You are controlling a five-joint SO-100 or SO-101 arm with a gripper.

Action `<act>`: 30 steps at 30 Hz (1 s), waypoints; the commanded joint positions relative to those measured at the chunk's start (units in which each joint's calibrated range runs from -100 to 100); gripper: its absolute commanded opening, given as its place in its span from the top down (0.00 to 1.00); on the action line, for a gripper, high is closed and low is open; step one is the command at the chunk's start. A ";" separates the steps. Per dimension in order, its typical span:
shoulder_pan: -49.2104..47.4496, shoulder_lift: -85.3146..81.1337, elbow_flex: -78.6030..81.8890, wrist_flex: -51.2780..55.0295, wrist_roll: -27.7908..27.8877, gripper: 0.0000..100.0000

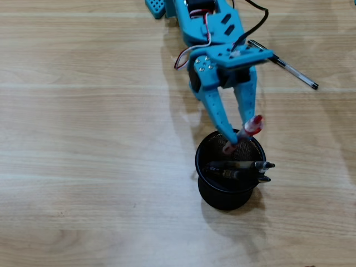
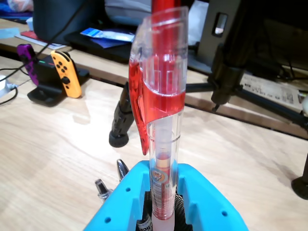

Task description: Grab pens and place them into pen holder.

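My blue gripper (image 1: 238, 136) is shut on a red and clear pen (image 1: 250, 129), held over the far rim of the black mesh pen holder (image 1: 207, 183), with its lower end just inside the rim. In the wrist view the red pen (image 2: 161, 86) stands upright between the blue jaws of the gripper (image 2: 161, 214), with black mesh below it. Two dark pens (image 1: 239, 169) lie across the inside of the holder; their tips show in the wrist view (image 2: 102, 188). Another black and clear pen (image 1: 290, 70) lies on the wooden table at the upper right, partly under the arm.
The arm's body (image 1: 208, 22) reaches in from the top edge. In the wrist view, black tripod legs (image 2: 122, 120) stand on the table beyond the holder, and a dock with orange and purple controllers (image 2: 62, 72) sits at the far left.
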 commanded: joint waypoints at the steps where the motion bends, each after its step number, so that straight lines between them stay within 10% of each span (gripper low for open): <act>1: 1.17 -3.19 5.05 -10.10 -0.73 0.97; 19: 0.16 -4.12 9.67 -15.57 0.64 0.85; 30: -4.32 -15.16 8.85 8.85 8.70 0.97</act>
